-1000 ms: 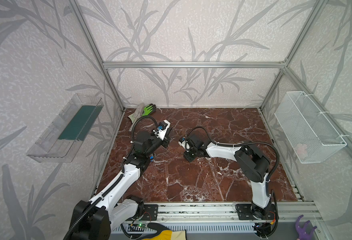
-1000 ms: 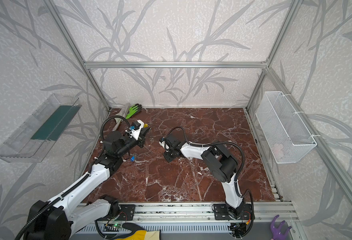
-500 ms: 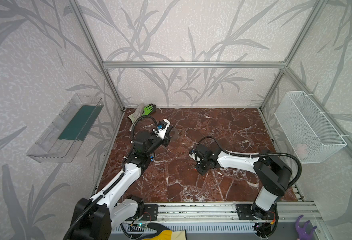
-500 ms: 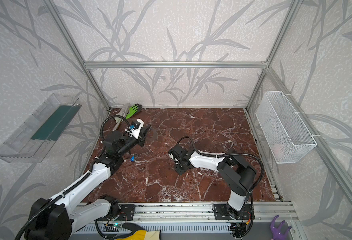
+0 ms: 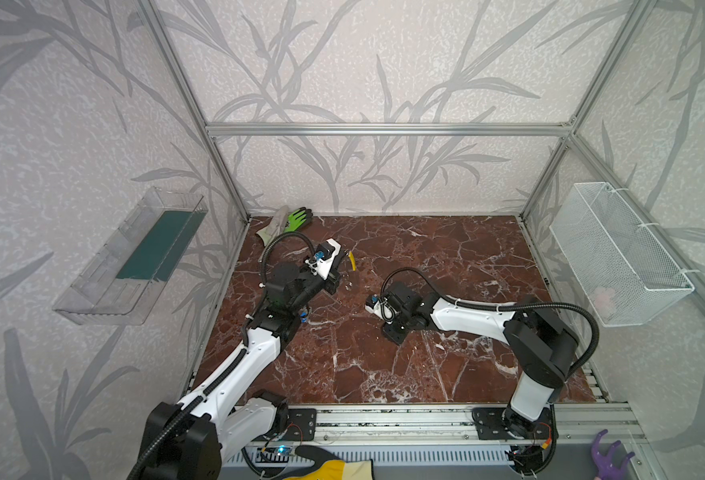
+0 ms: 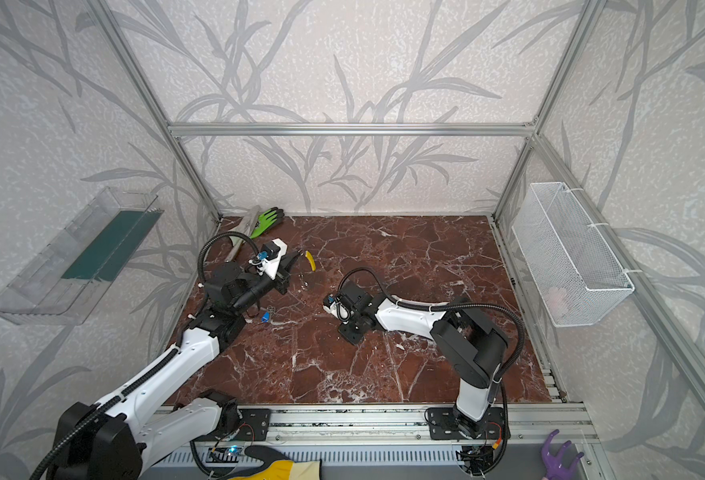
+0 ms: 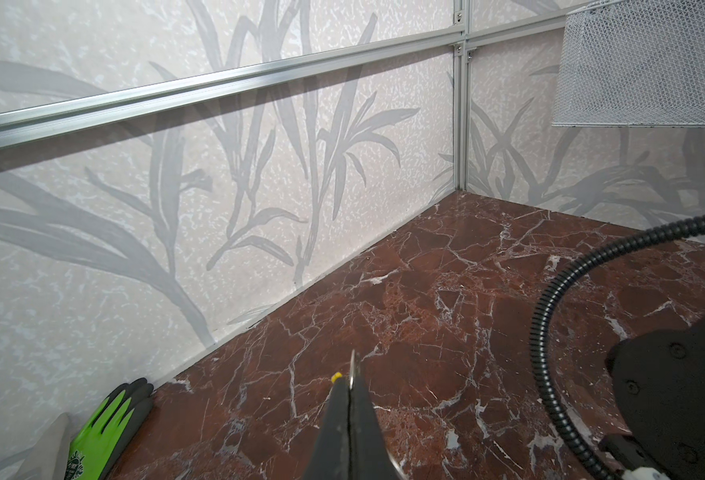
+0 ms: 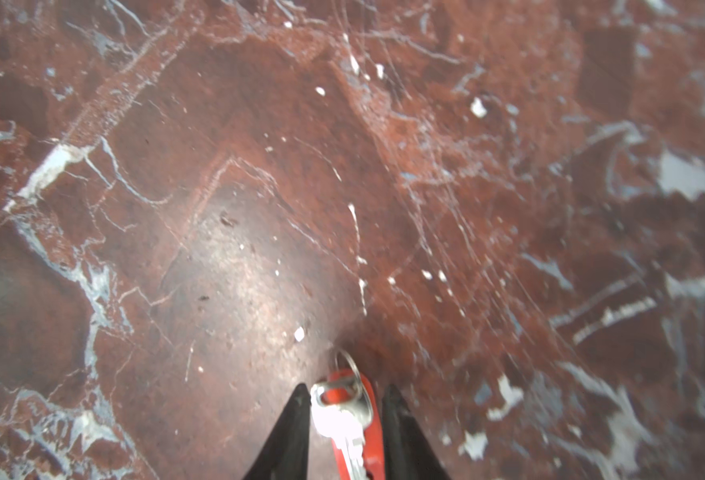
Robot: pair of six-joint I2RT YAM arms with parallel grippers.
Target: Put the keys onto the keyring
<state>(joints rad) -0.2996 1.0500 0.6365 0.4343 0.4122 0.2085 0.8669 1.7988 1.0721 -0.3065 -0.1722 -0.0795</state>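
Keyring (image 5: 352, 261) sits pinched in the fully closed left gripper (image 7: 347, 384), raised off the marble tabletop (image 5: 446, 257), probably to leave its hoop free for threading. The blue key (image 6: 265, 318) lies on the table beside that arm. The right gripper (image 8: 344, 390) clamps the red-orange key (image 8: 350, 411) between narrowly parted jaws, and has swung back toward the keyring since half a second ago, while the left has barely moved.

Top views overhead, sharing table (image 5: 446, 249) — wrist cameras close.
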